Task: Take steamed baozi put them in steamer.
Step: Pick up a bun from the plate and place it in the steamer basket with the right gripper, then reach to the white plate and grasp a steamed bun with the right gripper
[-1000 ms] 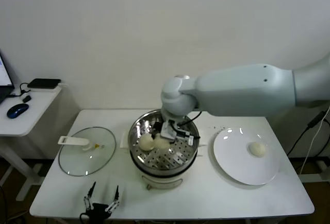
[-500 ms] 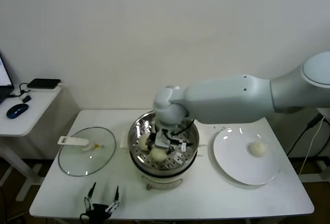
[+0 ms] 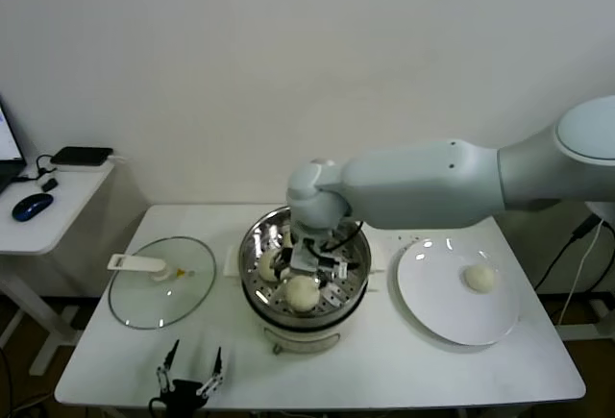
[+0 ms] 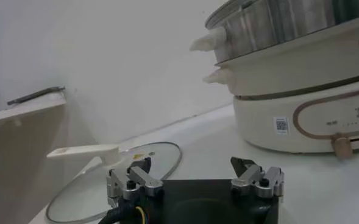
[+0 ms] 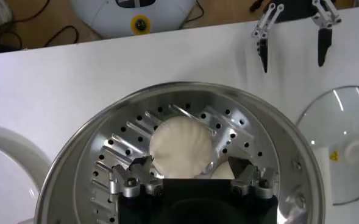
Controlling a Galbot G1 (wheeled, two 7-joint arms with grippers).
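Observation:
The steamer stands mid-table, its perforated tray in sight. My right gripper hangs inside it, open; a cream-white baozi lies loose on the tray between the spread fingertips. This baozi sits near the steamer's front. A second baozi rests on the tray's left side, and part of one shows behind my gripper. One more baozi lies on the white plate. My left gripper is parked open at the table's front edge.
A glass lid with a white handle lies flat to the left of the steamer. In the left wrist view the steamer's wall rises close beyond my left gripper. A side desk with a mouse stands at far left.
My right gripper has dropped lower into the steamer and opened, letting go of the baozi, which now lies on the front of the tray. The left arm has not moved.

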